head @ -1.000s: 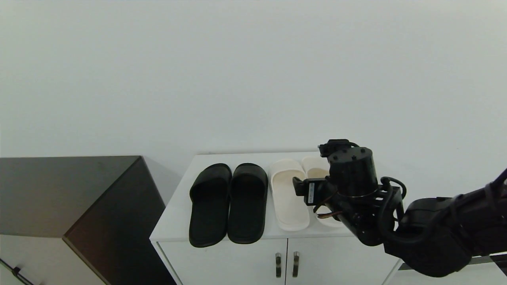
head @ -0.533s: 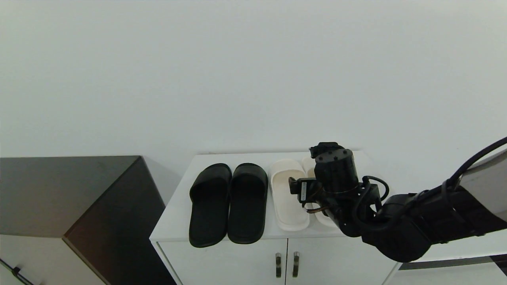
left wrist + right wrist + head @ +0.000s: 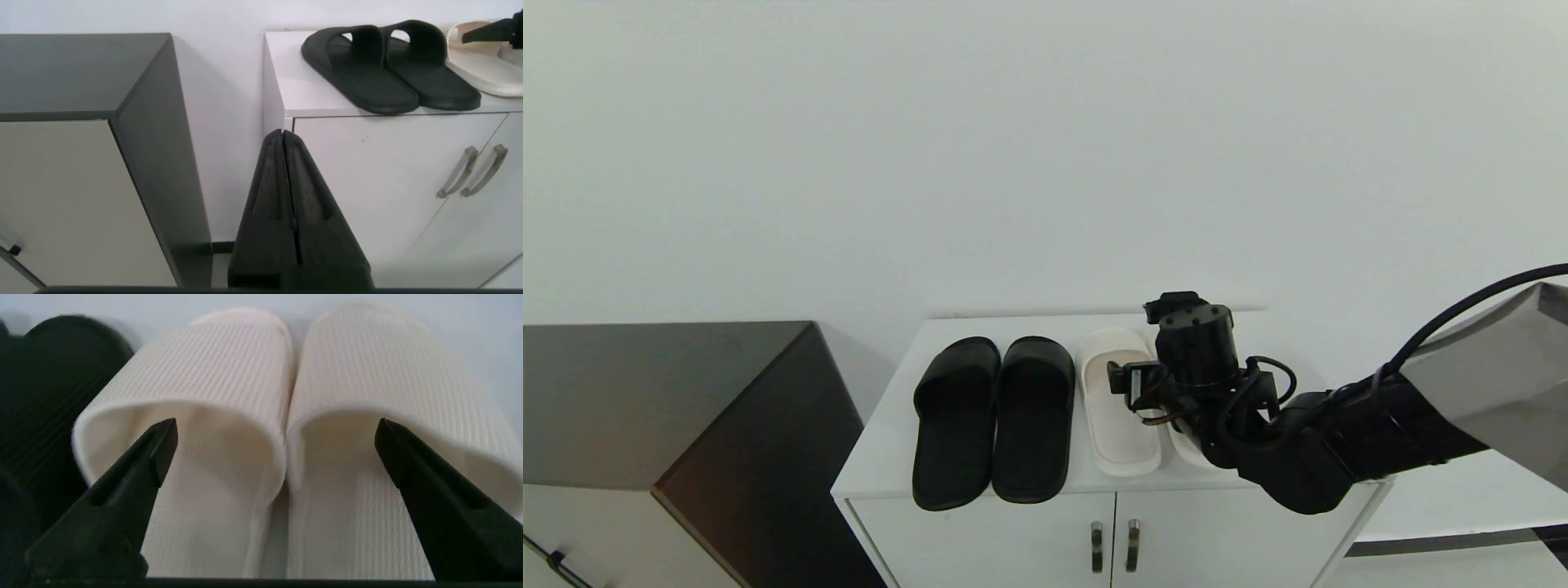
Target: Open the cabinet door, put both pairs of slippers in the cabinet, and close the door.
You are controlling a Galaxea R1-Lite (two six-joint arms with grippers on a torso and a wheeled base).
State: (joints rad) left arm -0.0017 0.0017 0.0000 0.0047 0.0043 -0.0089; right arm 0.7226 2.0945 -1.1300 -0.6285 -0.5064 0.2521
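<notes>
Two black slippers (image 3: pixel 992 416) and two white slippers (image 3: pixel 1115 408) lie side by side on top of the white cabinet (image 3: pixel 980 539), whose two doors are shut. My right gripper (image 3: pixel 1176 309) hangs over the white pair, hiding most of the right-hand one. In the right wrist view it (image 3: pixel 276 433) is open, its fingers (image 3: pixel 122 514) spread, one over each white strap (image 3: pixel 204 384), with nothing held. My left gripper (image 3: pixel 284 135) is shut and empty, low in front of the cabinet's left edge.
Two metal handles (image 3: pixel 1096 545) sit where the doors meet at the middle. A dark cabinet (image 3: pixel 686 392) stands close to the left of the white one, with a narrow gap between them. A plain white wall rises behind.
My right arm has moved left and farther in over the white slippers. The slippers and the doors have not moved.
</notes>
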